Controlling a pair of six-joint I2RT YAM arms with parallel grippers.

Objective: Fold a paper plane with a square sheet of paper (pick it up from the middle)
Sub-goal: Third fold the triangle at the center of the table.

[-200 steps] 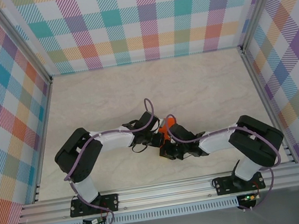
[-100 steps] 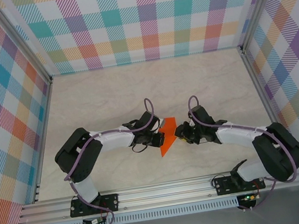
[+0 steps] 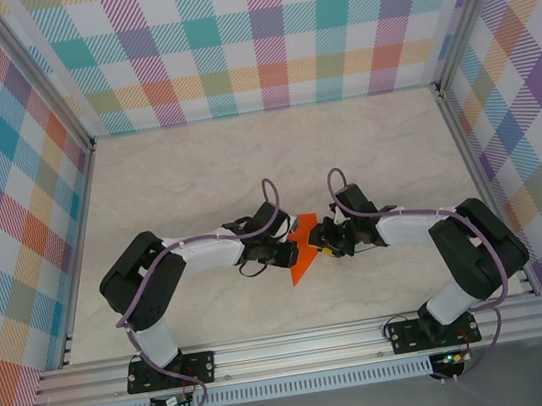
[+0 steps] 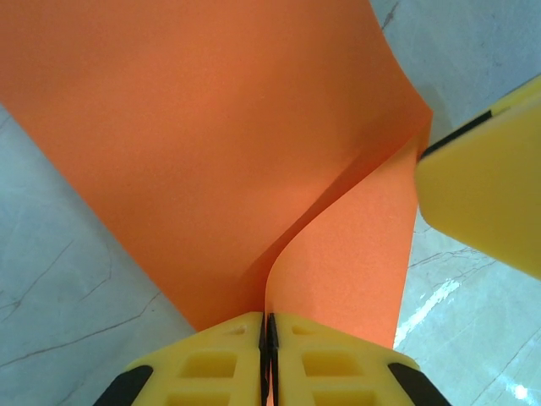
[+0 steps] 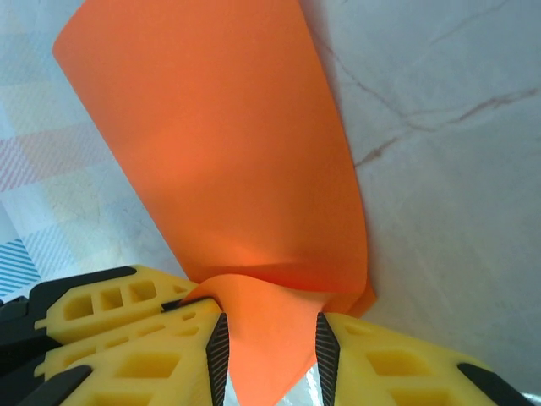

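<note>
Pale marbled table (image 3: 196,173), faint grey veins

Your top camera looks down from above and behind the arm bases over the whole table (image 3: 196,173). Each wrist camera peers forward past its own fingers (image 4: 211,372), very close on the orange paper (image 3: 301,259), which all three views share.
</note>
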